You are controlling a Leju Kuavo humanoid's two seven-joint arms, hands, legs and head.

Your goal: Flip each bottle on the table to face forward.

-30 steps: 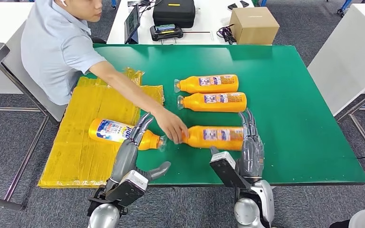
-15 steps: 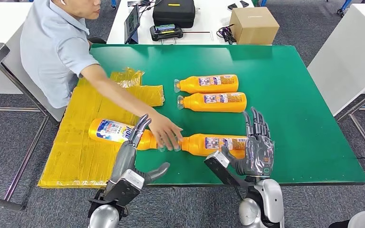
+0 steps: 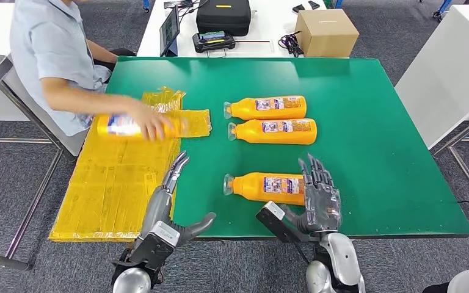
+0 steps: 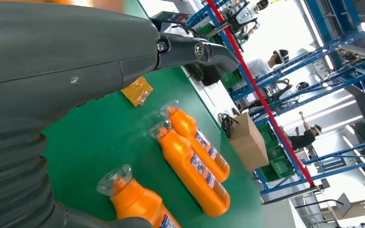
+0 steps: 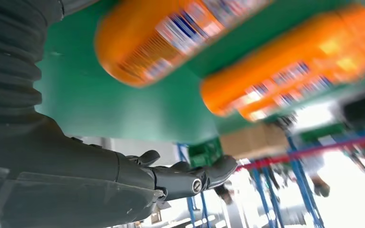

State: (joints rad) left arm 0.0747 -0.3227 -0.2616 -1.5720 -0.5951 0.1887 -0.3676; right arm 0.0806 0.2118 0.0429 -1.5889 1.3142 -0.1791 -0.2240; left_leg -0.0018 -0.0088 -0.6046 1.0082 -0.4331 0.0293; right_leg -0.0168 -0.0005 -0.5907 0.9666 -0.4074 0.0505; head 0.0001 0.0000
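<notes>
Three orange bottles lie on their sides on the green table point(image 3: 378, 128), caps pointing left: a far one point(image 3: 267, 107), a middle one point(image 3: 273, 130) and a near one point(image 3: 261, 187). The left wrist view shows the same three: near point(image 4: 138, 205), middle point(image 4: 190, 167), far point(image 4: 200, 141). My right hand point(image 3: 320, 198) is open with spread fingers at the near bottle's base end, holding nothing. My left hand point(image 3: 166, 196) is open, fingers stretched over the yellow mat's right edge. A person's hand holds a fourth, blue-labelled bottle point(image 3: 122, 125) above the yellow mat point(image 3: 113, 189).
The person sits at the far left. Behind the green table stand a cardboard box point(image 3: 325, 32), a black case point(image 3: 223, 15) and a tablet point(image 3: 170, 27). A white table point(image 3: 455, 67) stands to the right.
The person has lifted the blue-labelled bottle from beside my left hand and carried it back over the yellow mat. My right hand has come down lower over the table.
</notes>
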